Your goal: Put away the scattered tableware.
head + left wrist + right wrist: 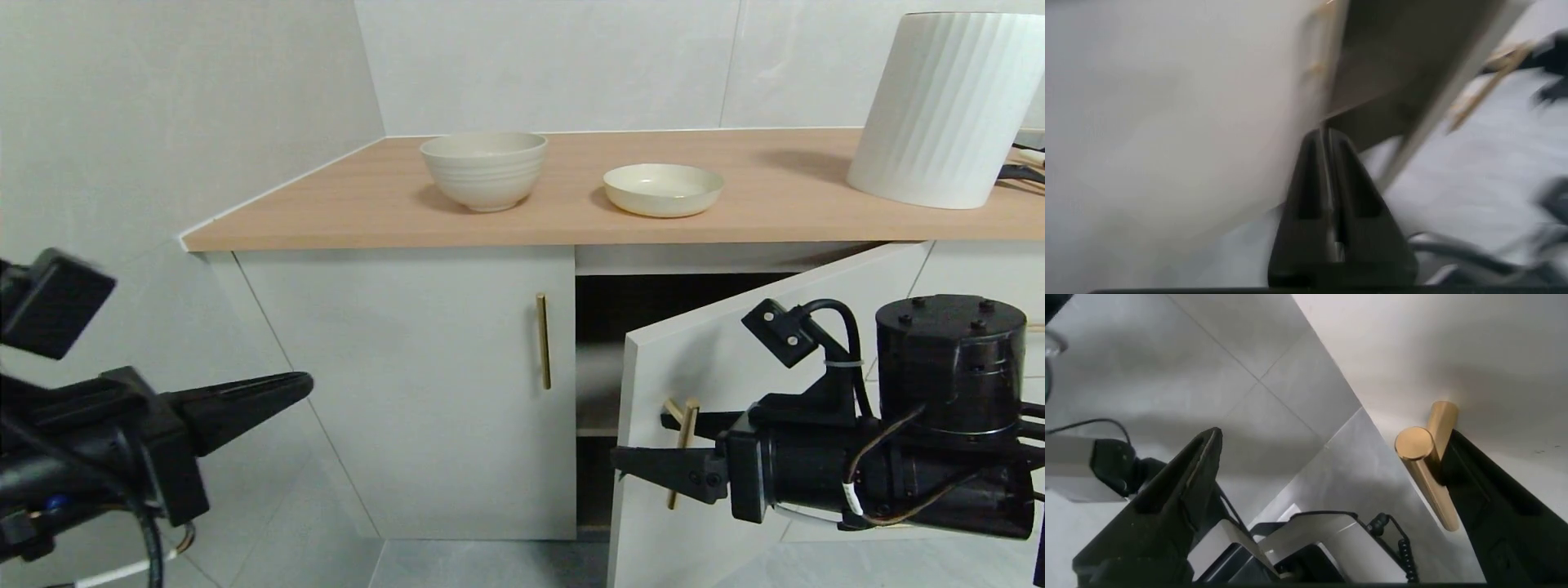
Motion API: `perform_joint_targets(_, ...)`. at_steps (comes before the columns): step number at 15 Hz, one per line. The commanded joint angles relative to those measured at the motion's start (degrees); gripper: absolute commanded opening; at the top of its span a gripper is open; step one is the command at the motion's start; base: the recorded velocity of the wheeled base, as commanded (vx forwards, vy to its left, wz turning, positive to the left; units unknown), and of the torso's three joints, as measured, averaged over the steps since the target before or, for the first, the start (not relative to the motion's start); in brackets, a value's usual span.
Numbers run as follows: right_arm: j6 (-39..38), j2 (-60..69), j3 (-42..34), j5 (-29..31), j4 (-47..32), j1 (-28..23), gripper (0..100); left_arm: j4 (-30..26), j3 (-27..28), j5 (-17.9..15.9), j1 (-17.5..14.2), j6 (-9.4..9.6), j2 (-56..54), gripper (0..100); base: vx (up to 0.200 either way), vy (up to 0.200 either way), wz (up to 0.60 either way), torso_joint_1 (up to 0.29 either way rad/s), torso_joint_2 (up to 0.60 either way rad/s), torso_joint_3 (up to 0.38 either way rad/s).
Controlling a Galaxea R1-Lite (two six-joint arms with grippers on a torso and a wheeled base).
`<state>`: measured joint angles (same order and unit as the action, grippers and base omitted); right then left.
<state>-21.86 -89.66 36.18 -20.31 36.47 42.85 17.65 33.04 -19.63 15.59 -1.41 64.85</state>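
Opening the cupboard: judged to be the step in hand, since the right door (702,384) stands partly swung out and the dark inside with a shelf edge shows through the gap.
Right gripper (638,438): low in front of the open door, at its brass handle (682,441). Its fingers (1180,498) are spread apart with the handle between them, lying against one finger and clear of the other, so nothing is clamped.
Left gripper (302,384): low and off to the left, well apart from the cupboard's left door (408,384). Its fingers are pressed together on nothing.
Bowl (483,170): upright on the bench (326,212), toward the back left, untouched.
Dish (663,189): shallow and cream, on the bench just to the right of the bowl, apart from it.
Left door: closed, with its own brass handle (543,340) upright at its edge.
White ribbed container (947,106): on the bench far to the right, no part of the tableware.
Done: the cupboard is partly opened, nothing more as far as can be seen.
Left to do: by this judgement nearly all of the task. The door probably needs to swing wider, then bowl and dish each have to be lifted off the bench and set inside.
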Motion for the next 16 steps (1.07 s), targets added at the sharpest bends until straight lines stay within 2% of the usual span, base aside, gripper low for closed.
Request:
perform_joint_targets(1,-0.11,1.24,-1.29,-0.08,-0.09,-0.05,100,5.64,3.61,-0.06,8.67,-6.14,12.14,0,0.000,0.000,0.00,0.000,0.00,0.000)
perform_joint_targets(2,-0.11,1.42,-1.73,-0.08,-0.09,-0.05,100,8.45,4.40,-0.24,10.95,-8.87,14.60,0,0.000,0.000,0.00,0.000,0.00,0.000)
perform_joint_targets(3,-0.11,1.86,-1.90,-0.08,-0.09,-0.14,100,10.65,4.67,-0.50,12.97,-10.45,17.85,0,0.000,0.000,0.00,0.000,0.00,0.000)
perform_joint_targets(5,-0.20,1.95,-1.90,0.01,-0.18,-0.22,100,14.08,5.28,-0.76,15.17,-11.95,22.60,0,0.000,0.000,0.00,0.000,0.00,0.000)
perform_joint_targets(6,-0.29,2.30,-2.26,0.01,-0.18,-0.49,100,17.15,6.07,-3.31,16.58,-14.58,26.99,0,0.000,0.000,0.00,0.000,0.00,0.000)
perform_joint_targets(7,-0.29,2.47,-2.34,0.01,-0.18,-0.66,100,19.00,7.22,-5.33,16.93,-15.11,29.63,0,0.000,0.000,0.00,0.000,0.00,0.000)
perform_joint_targets(9,-0.29,2.56,-2.34,0.09,-0.18,-1.37,100,19.09,11.26,-6.21,18.16,-15.11,33.67,0,0.000,0.000,0.00,0.000,0.00,0.000)
perform_joint_targets(12,-0.29,2.21,-2.43,0.09,-0.18,-1.45,100,19.09,16.18,-6.04,21.94,-15.11,41.32,0,0.000,0.000,0.00,0.000,0.00,0.000)
perform_joint_targets(13,-0.29,2.03,-2.52,0.09,-0.18,-1.54,100,19.44,17.32,-5.77,24.13,-15.11,44.13,0,0.000,0.000,0.00,0.000,0.00,0.000)
perform_joint_targets(15,-0.29,1.95,-2.61,-0.08,-0.18,-2.16,100,20.76,18.20,-4.72,26.95,-15.72,48.17,0,0.000,0.000,0.00,0.000,0.00,0.000)
perform_joint_targets(16,-0.29,2.03,-2.61,0.01,-0.18,-2.16,100,21.37,18.38,-4.10,27.30,-15.72,48.88,0,0.000,0.000,0.00,0.000,0.00,0.000)
